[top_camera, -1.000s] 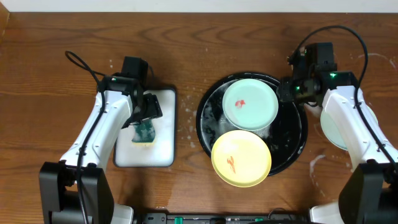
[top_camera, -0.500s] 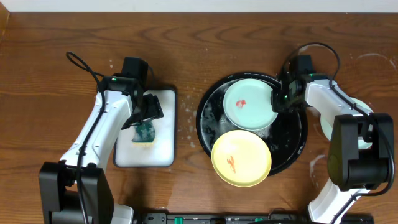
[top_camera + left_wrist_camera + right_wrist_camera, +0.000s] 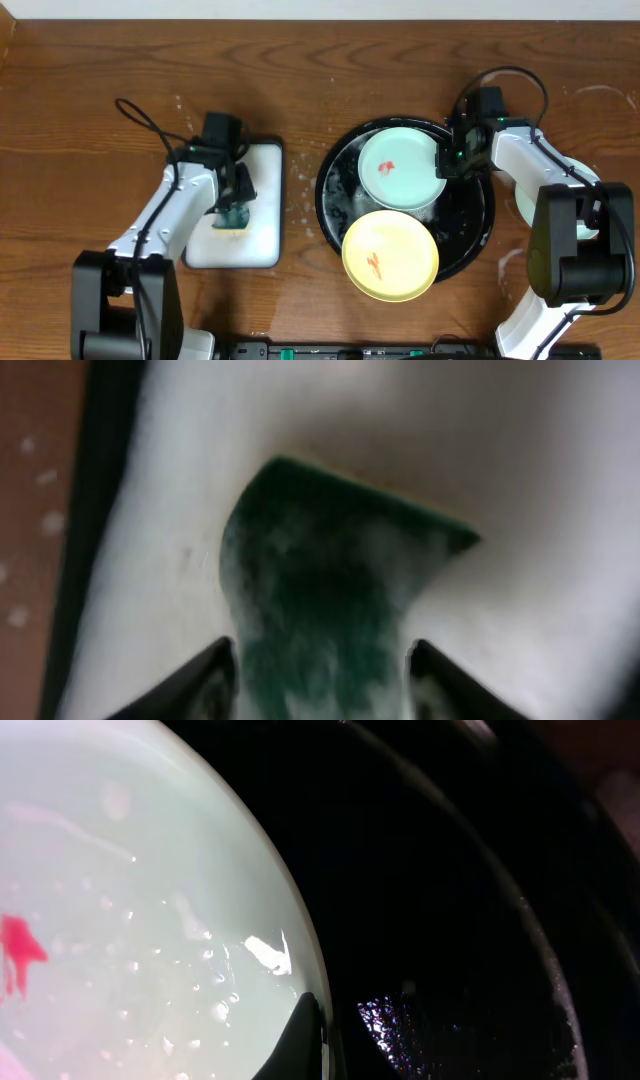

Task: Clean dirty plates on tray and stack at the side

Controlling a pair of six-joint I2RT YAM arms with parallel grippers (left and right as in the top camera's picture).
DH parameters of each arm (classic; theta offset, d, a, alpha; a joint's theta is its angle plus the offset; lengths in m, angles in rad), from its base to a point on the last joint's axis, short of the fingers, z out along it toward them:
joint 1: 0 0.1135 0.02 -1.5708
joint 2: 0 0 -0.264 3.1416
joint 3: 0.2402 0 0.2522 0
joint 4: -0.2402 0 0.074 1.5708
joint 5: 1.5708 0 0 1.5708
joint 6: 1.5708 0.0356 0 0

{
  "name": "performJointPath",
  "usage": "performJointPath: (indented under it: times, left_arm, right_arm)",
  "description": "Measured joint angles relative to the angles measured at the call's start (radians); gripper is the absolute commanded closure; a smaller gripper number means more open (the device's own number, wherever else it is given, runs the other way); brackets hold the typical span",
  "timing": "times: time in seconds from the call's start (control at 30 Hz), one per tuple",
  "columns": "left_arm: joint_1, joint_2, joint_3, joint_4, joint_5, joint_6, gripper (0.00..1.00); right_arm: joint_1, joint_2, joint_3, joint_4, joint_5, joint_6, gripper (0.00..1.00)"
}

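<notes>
Left of centre on the brown wood-grain counter, my left hand hangs over the white rectangular tray. Its two dark fingers are set to either side of the green sponge, open at a middling width and not yet holding it. Right of centre sits the large round black tray, wet and shiny, with two plates in it. The pale mint-green round plate lies in the upper half and carries a red smear. The pale yellow round plate lies in the lower half with an orange-red smear, and its bottom edge hangs over the tray's rim. The two plates meet edge to edge; whether they overlap I cannot tell. My right hand is closed down narrow on the right rim of the mint-green plate, and my wrist view shows one dark fingertip lying on that rim. A second mint-green plate lies on the bare counter at the right of the frame, largely hidden under my right arm.
</notes>
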Motion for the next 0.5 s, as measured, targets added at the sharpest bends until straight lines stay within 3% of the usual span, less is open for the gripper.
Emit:
performJointPath:
  times: [0.07, 0.23, 0.27, 0.3, 0.5]
  left_arm:
    - [0.000, 0.005, -0.041, 0.074, -0.005, -0.002, 0.68]
    - [0.000, 0.011, -0.098, 0.182, -0.008, 0.003, 0.73]
    - [0.000, 0.012, -0.109, 0.207, -0.009, 0.003, 0.78]
    - [0.000, 0.014, -0.119, 0.227, -0.012, 0.003, 0.90]
    - [0.000, 0.050, -0.127, 0.280, -0.023, 0.002, 0.93]
  right_arm:
    - [0.000, 0.000, 0.000, -0.001, 0.000, 0.000, 0.99]
    - [0.000, 0.000, 0.000, -0.002, 0.000, 0.000, 0.99]
    - [0.000, 0.000, 0.000, -0.002, 0.000, 0.000, 0.99]
    - [0.000, 0.000, 0.000, -0.002, 0.000, 0.000, 0.99]
    - [0.000, 0.000, 0.001, -0.002, 0.000, 0.000, 0.99]
